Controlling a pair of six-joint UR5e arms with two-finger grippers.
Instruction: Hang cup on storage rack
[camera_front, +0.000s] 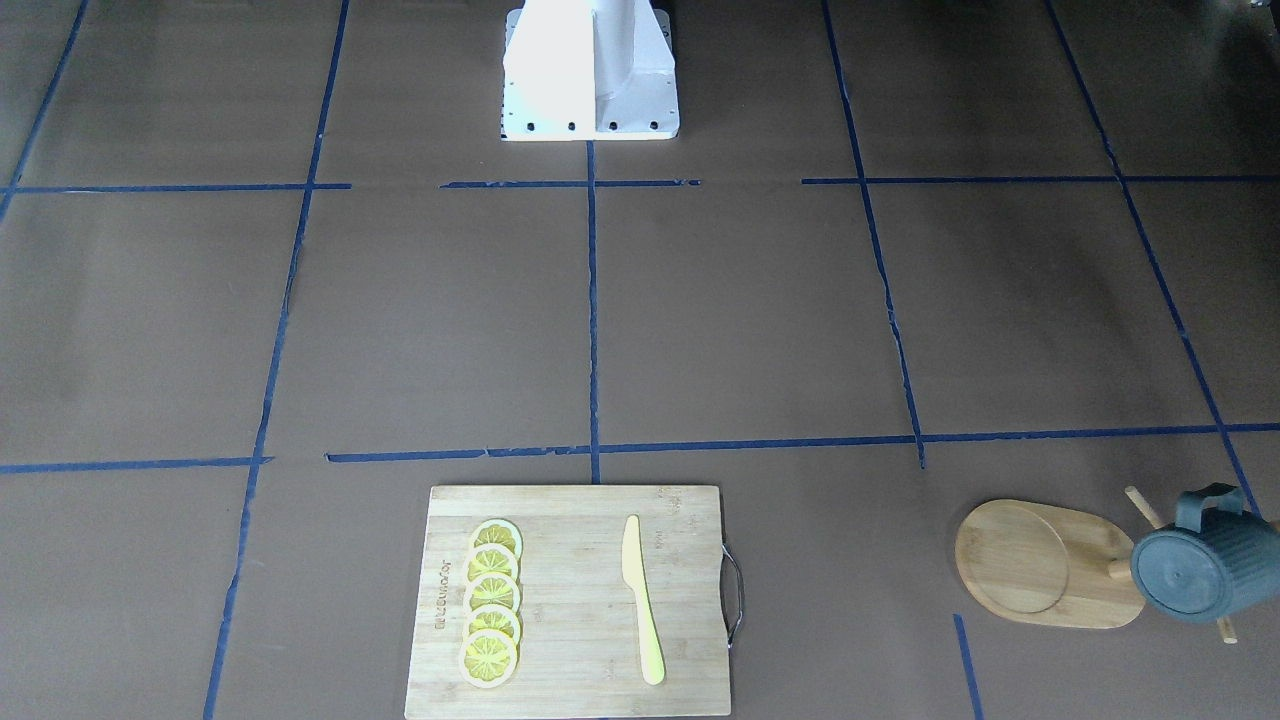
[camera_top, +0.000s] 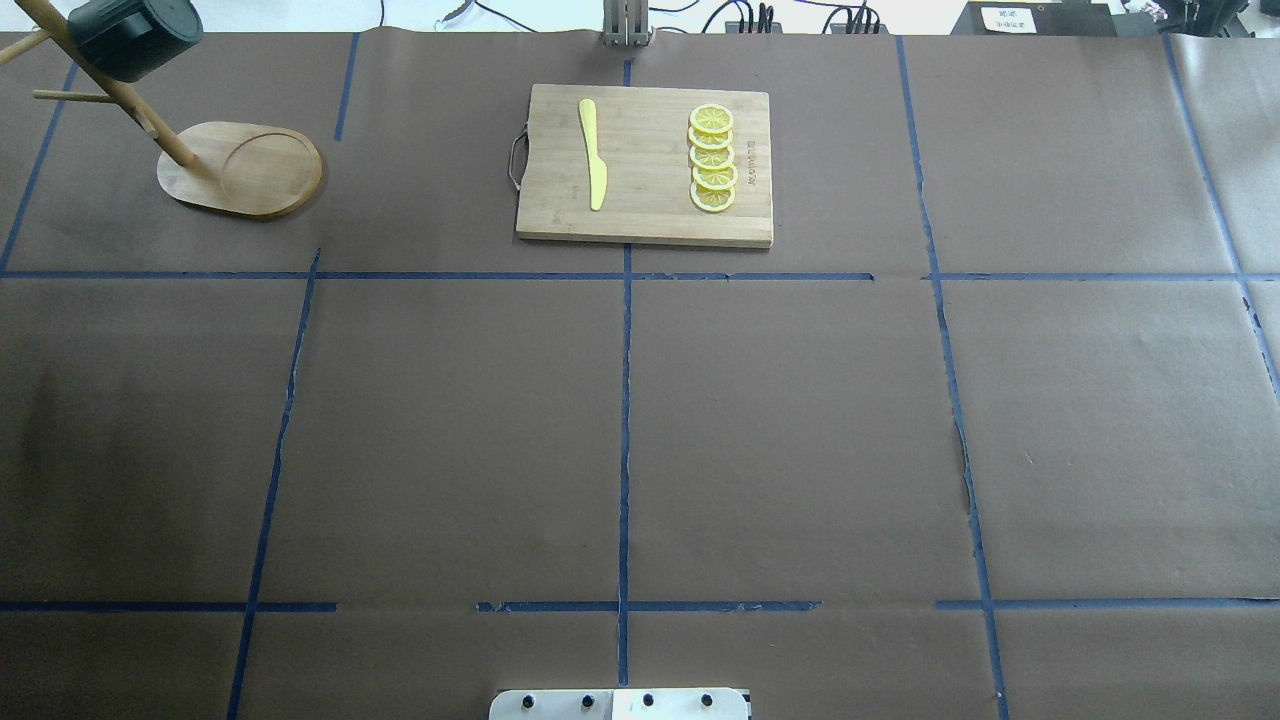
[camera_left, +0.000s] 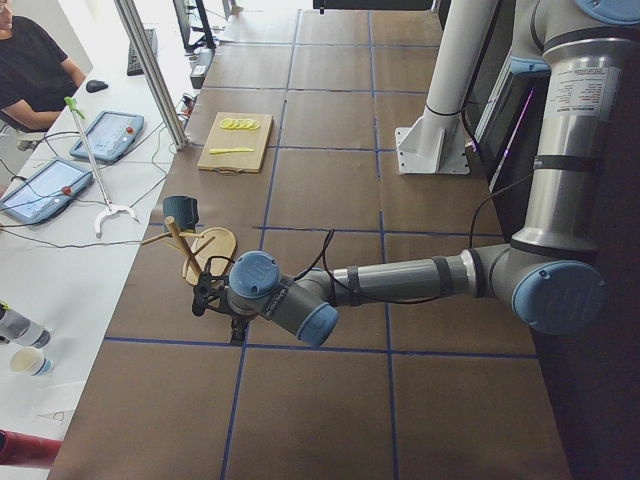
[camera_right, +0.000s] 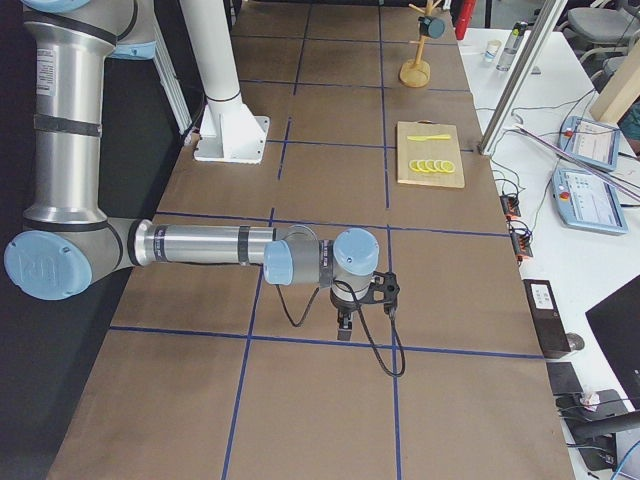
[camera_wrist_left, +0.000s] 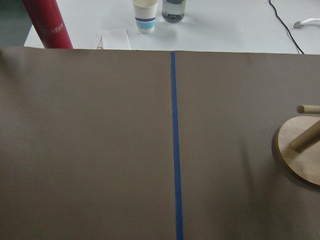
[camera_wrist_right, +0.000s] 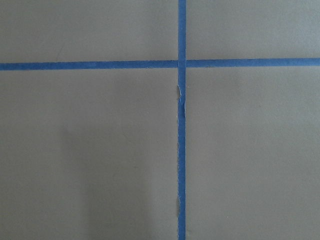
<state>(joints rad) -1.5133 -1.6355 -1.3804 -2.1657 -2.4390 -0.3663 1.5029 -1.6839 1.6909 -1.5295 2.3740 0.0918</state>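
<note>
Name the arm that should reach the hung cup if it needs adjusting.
Left. The cup hangs on the storage rack at the table's far left corner. The left hand sits close beside the rack, whose base shows in its wrist view. The right hand is far off.

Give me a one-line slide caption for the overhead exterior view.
Cup hangs on storage rack, far left; cutting board holds knife and lemon slices.

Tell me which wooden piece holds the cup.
The storage rack, the oval-based stand with a post; the cup hangs on it. The rectangular cutting board holds a knife and lemon slices.
</note>
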